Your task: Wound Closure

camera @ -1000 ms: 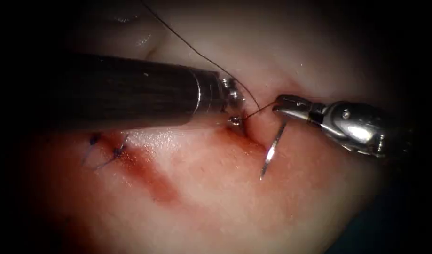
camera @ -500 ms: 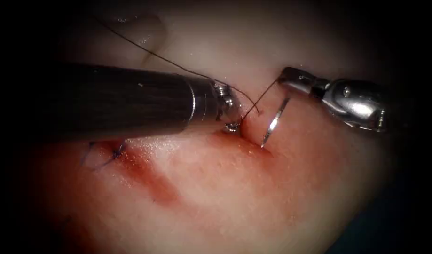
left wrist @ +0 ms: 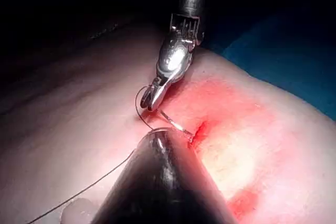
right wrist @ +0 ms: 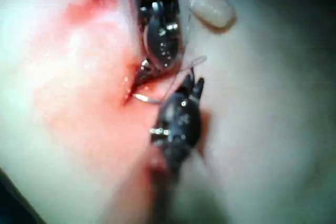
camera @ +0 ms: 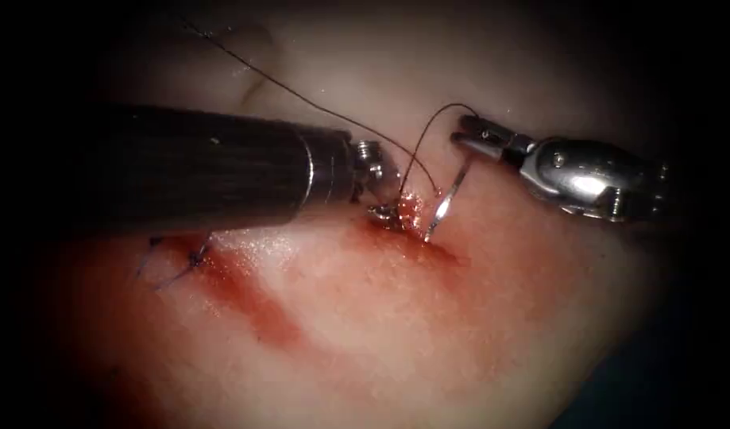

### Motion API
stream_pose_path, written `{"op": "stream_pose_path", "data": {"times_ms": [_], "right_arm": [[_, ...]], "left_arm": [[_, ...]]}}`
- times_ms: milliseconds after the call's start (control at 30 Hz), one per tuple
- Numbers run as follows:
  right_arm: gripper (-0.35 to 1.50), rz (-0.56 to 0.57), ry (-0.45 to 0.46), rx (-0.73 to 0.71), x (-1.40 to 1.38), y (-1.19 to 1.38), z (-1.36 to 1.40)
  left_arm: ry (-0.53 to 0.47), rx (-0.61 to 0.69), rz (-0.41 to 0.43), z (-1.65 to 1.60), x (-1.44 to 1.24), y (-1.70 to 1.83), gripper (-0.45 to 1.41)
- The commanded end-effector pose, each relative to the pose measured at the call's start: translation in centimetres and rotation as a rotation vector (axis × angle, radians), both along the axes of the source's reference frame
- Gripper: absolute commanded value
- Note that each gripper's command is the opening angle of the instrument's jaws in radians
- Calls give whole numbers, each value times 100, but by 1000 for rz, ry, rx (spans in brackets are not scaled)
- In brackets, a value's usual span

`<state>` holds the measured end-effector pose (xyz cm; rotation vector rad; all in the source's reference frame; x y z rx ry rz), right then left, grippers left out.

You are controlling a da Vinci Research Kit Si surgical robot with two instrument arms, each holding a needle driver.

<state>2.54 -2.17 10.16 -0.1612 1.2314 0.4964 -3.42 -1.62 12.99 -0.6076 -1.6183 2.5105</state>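
Pale pork-belly tissue (camera: 396, 318) spreads across the scene, wet with red fluid (camera: 253, 302) along the cut (camera: 416, 238).

The needle (camera: 448, 199) stands at the right gripper (camera: 468, 137), whose jaws are parted near the thread end of the curve, the point aimed down at the cut. A second ago the needle stood further right and nearer, clear over the right bank. It has since been carried left and away, and its tip now sits at the red edge of the cut, just beside the left gripper (camera: 388, 210). Whether the tip has entered the tissue I cannot tell.

The thread (camera: 416, 147) now arches up in a loop from the needle's end, where before it ran straighter toward the left gripper. A long strand trails off far left over the shaft.

The left gripper presses into the cut's left lip. Whether it is clenched or released I cannot tell.

Finished stitches (camera: 194, 256) lie far left.

No containers are present.
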Motion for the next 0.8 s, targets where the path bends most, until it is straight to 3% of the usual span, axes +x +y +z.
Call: {"op": "stream_pose_path", "data": {"times_ms": [33,800], "right_arm": [[-35,-3,-2,-7,10,-1,5],[-35,-31,-15,-57,10,-30,16]], "left_arm": [[-3,1,1,3,-6,0,-8],[-18,-12,-12,-7,-2,8,-8]]}}
